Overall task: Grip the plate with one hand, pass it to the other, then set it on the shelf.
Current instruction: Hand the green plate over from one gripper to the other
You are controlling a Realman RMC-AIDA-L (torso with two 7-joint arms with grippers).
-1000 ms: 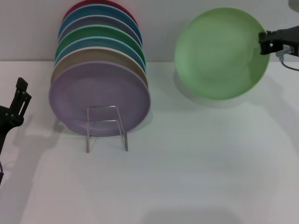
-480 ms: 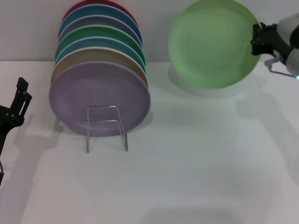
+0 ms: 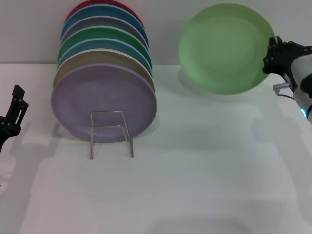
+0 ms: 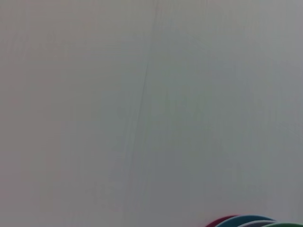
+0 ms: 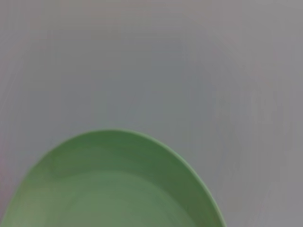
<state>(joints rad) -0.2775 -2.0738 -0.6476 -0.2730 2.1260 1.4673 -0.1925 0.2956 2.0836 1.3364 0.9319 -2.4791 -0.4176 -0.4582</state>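
While the right pincer (image 3: 273, 51) gripped the plate (image 3: 222, 48) by its right rim, the plate hung upright above the far right of the desk (image 3: 195, 170). The left pincer (image 3: 17, 105) waited at the left edge; whether its fingers were apart, I could not tell. The shelf (image 3: 111, 132) stood before the stacked plates (image 3: 103, 73). Risk: an edge-only grip might let the plate pivot or slip during handover.

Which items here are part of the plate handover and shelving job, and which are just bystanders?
In the job:
- plate, pale green, held up by its rim
- right gripper, shut on the plate's edge
- left gripper, waiting low at the left edge
- shelf, metal wire stand

Bystanders:
- lilac plate, leaning upright at the front of the stack
- stacked coloured plates behind it
- table
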